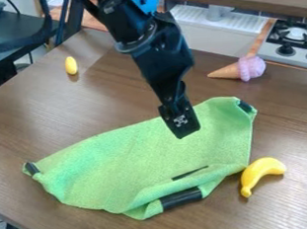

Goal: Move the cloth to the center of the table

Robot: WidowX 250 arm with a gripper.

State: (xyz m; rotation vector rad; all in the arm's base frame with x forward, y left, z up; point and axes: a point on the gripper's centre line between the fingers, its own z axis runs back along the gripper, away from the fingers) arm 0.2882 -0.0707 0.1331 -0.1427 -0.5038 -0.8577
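A green cloth (139,162) with black patches at its corners and lower edge lies spread over the wooden table (43,114), its lower right edge folded over. The black gripper (185,129) comes down from the top of the view, over the cloth's upper right part. Whether it touches the fabric I cannot tell.
A yellow banana (259,172) lies at the cloth's lower right corner. Behind the cloth are a toy ice cream cone (242,69) at the right and a small yellow object (71,66) at the left. A stove (293,40) stands beyond the table's far edge.
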